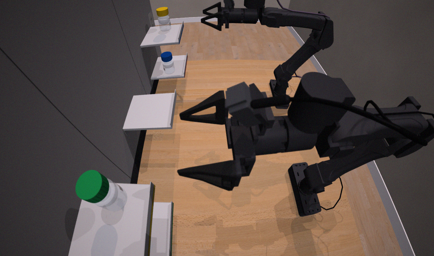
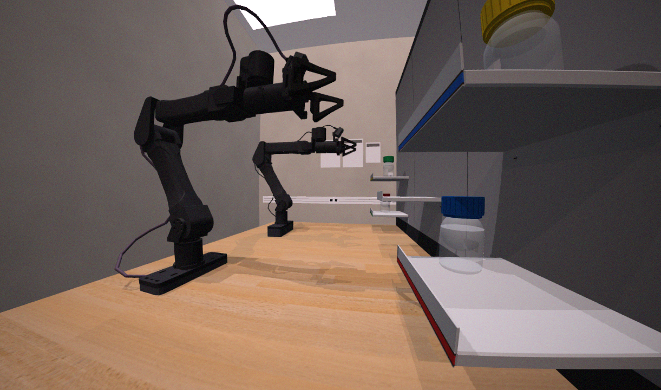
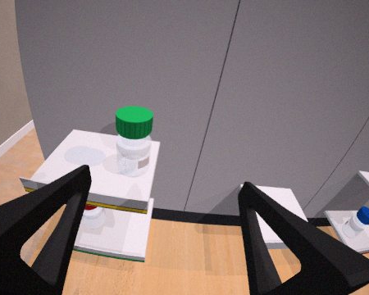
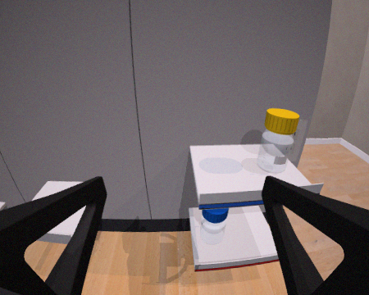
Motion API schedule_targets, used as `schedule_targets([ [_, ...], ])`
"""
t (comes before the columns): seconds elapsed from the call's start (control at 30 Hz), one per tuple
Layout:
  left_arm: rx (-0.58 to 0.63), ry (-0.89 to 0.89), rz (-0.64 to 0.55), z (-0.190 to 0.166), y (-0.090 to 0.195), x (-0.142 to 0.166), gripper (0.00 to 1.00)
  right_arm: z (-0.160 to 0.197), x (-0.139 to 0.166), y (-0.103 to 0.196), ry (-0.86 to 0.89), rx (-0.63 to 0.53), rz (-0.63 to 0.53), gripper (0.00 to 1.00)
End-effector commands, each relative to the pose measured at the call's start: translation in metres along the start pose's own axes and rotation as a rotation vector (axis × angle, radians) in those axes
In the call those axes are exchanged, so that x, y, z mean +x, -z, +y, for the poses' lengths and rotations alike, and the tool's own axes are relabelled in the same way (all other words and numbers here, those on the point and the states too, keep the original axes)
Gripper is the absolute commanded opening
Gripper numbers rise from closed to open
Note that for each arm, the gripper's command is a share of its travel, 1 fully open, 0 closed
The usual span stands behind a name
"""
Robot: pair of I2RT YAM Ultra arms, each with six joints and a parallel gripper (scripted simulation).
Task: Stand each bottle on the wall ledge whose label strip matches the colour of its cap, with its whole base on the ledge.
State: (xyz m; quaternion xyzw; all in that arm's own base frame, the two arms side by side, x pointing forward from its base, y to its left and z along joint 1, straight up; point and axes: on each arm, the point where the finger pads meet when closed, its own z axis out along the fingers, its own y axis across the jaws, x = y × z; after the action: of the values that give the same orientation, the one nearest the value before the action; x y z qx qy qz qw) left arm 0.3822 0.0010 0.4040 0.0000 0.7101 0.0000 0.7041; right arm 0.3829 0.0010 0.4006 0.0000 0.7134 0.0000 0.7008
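Observation:
The green-capped bottle [image 1: 92, 186] [image 2: 388, 164] [image 3: 134, 123] stands on the yellow-strip ledge [image 1: 138, 197] [image 3: 123, 190]. The red-capped bottle [image 2: 385, 203] [image 3: 93, 217] stands on the green-strip ledge [image 1: 161, 222] [image 3: 127, 242] below. The yellow-capped bottle [image 1: 163, 19] [image 2: 521, 38] [image 4: 278, 147] stands on the blue-strip ledge [image 1: 151, 39] [image 4: 234, 184]. The blue-capped bottle [image 1: 168, 63] [image 2: 462, 237] [image 4: 214, 225] stands on the red-strip ledge [image 2: 541, 329] [image 4: 242, 242] below. My left gripper [image 1: 179, 143] [image 2: 355, 144] [image 3: 168, 182] and right gripper [image 1: 202, 16] [image 2: 339, 88] [image 4: 184, 180] are open and empty, away from the ledges.
A bare middle ledge [image 1: 151, 111] [image 2: 414, 199] juts from the wall between the two stacked pairs; no strip colour shows on it. Raised lips edge the ledges. The upper ledges overhang the lower ones.

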Motion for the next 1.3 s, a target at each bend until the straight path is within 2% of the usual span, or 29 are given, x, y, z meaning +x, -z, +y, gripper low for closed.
schedule_targets([
  [0.0,0.0,0.0,-0.009,0.0,0.001,-0.003,1.0,0.0,-0.007,0.001,0.0,0.0,-0.018,1.0],
  [0.57,0.0,0.0,-0.009,0.0,0.001,-0.003,1.0,0.0,-0.007,0.001,0.0,0.0,-0.018,1.0],
  [0.73,0.031,-0.075,0.072,0.003,0.009,0.006,1.0,0.0,0.006,0.0,0.003,-0.046,0.066,1.0],
  [0.9,-0.002,-0.151,0.103,0.03,0.024,-0.011,1.0,-0.036,-0.003,0.004,-0.008,-0.044,0.161,1.0],
  [1.03,-0.032,-0.177,0.11,0.046,0.027,-0.02,1.0,-0.072,-0.02,0.006,-0.012,-0.002,0.192,1.0],
  [1.1,-0.032,-0.177,0.11,0.046,0.027,-0.02,1.0,-0.072,-0.02,0.006,-0.012,-0.002,0.192,1.0],
  [1.27,-0.067,-0.178,0.084,0.056,0.03,-0.032,1.0,-0.105,-0.037,0.007,-0.014,0.041,0.216,1.0],
])
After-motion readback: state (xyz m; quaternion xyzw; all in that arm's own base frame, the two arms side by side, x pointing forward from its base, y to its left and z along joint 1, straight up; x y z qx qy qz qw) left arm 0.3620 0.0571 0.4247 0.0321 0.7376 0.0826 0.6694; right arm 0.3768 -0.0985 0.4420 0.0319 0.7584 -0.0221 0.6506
